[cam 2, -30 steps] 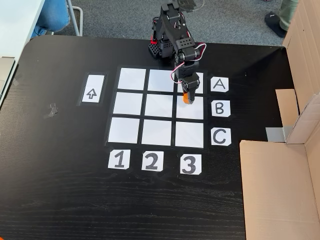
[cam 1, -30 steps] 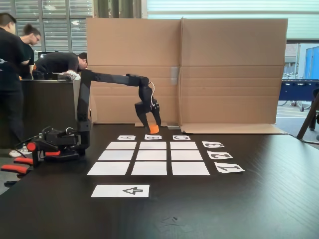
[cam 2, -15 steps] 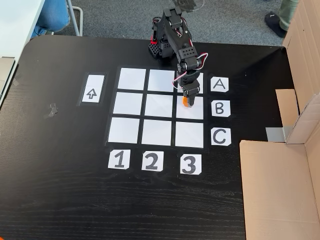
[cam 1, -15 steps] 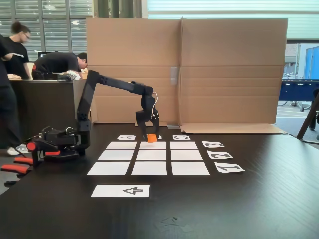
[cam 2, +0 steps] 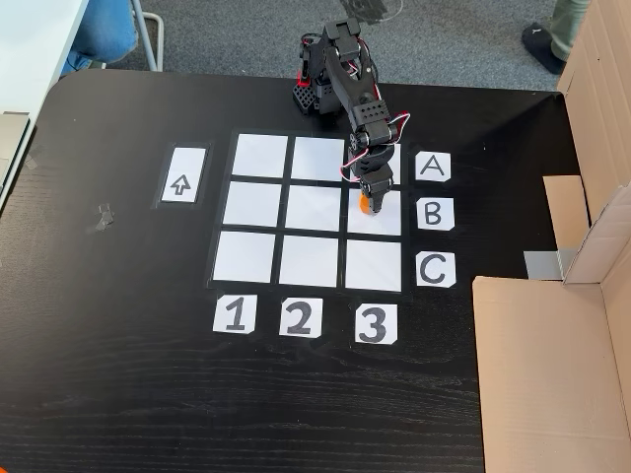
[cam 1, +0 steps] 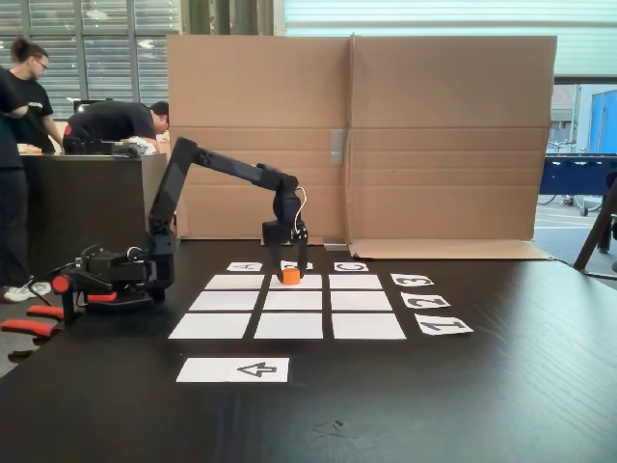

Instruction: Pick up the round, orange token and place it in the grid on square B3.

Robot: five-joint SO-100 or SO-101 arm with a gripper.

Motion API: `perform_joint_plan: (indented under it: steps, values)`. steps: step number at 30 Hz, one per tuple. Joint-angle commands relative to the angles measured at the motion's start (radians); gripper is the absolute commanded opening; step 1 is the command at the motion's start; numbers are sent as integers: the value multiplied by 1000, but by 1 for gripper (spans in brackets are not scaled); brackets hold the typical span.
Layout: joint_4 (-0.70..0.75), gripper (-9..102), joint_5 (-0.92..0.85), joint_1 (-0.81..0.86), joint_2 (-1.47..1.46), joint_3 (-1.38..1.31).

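Where the black arm reaches down over the far row of paper, its pincer [cam 1: 290,273] sits closed narrow round the orange token [cam 1: 291,276], fingers either side of it. Seen from above, the pincer [cam 2: 367,202] and token [cam 2: 367,204] are over the white rectangle [cam 2: 375,211] in the right column, middle row, level w/ the B card [cam 2: 435,214] and in line w/ the 3 card [cam 2: 376,323]. Token looks down on the paper or v. nearly so; can't tell for sure if it touches.

That rectangle is part of the grid [cam 2: 315,211]: nine white sheets, three by three, thin dark gaps between. Cards A [cam 2: 432,167] and C [cam 2: 435,269] flank B on the right; cards 1 [cam 2: 235,315] and 2 [cam 2: 300,318] run along the near edge beside 3. A separate white sheet w/ a black arrow [cam 2: 183,175] lies left of the grid in that view.

Surface is a black wood-grain table [cam 2: 118,365] w/ rounded corners. A second arm w/ orange handles [cam 1: 82,289] rests at the table's left edge in the side view. Cardboard sheets [cam 1: 359,140] stand as a wall behind the grid. Beyond, ppl [cam 1: 111,121] at a dark counter, tall windows w/ blinds; grey carpet floor [cam 2: 444,39] from above.
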Motion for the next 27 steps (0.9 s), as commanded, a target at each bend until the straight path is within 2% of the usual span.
perform_joint_plan:
  steps: [1,2,10,16,21,27]
  values:
    - [0,27,12,-6,0,-15]
    - [5,35,12,-6,0,-15]
    - [-8,49,18,-6,107,38]
    - [-152,51,21,-6,419,281]
    - [-198,52,29,3,716,456]
    - [-282,54,28,35,1203,730]
